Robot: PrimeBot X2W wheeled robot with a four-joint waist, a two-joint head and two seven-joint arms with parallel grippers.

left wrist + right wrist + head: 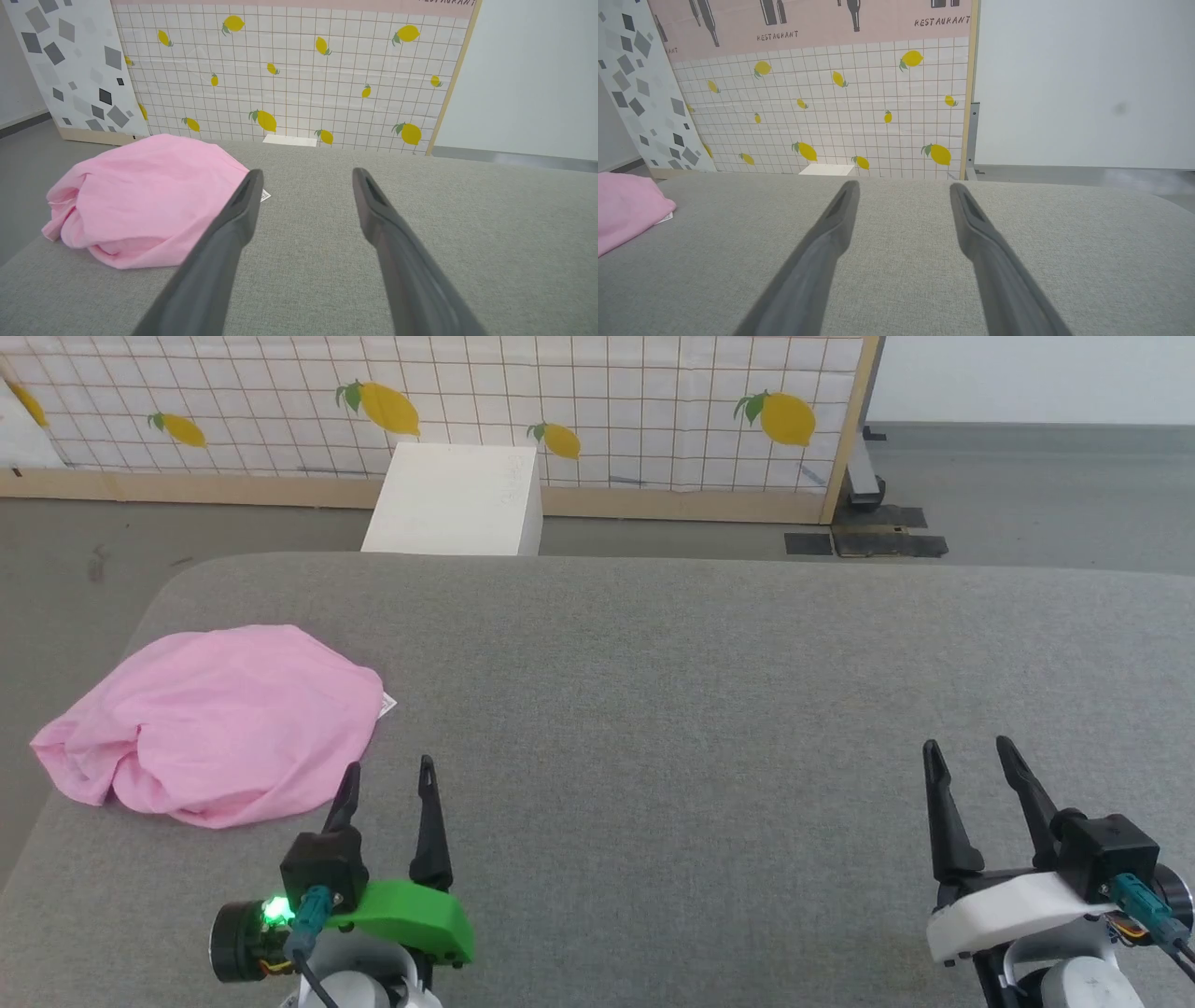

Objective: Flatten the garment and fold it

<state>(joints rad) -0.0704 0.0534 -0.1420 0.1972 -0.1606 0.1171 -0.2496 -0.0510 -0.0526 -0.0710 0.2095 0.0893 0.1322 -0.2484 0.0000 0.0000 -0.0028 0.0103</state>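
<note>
Head view: a grey fabric-covered table [709, 691] with rounded far corners is seen. The garment [215, 723], a pink T-shirt, is bunched in a rumpled heap near the table's left edge, with a small white label [387, 707] showing at its right side. The left fingers [429, 803] are spread wide and held just beside the heap, gripping nothing. The right fingers [941, 803] are likewise spread wide over bare fabric, well apart from the garment. Beyond the table, a white box [457, 499] is set on the grey floor [1027, 495] before a lemon-patterned grid panel [597, 401]. A speckled panel [70, 70] and a plain white wall [1083, 84] are also seen.
</note>
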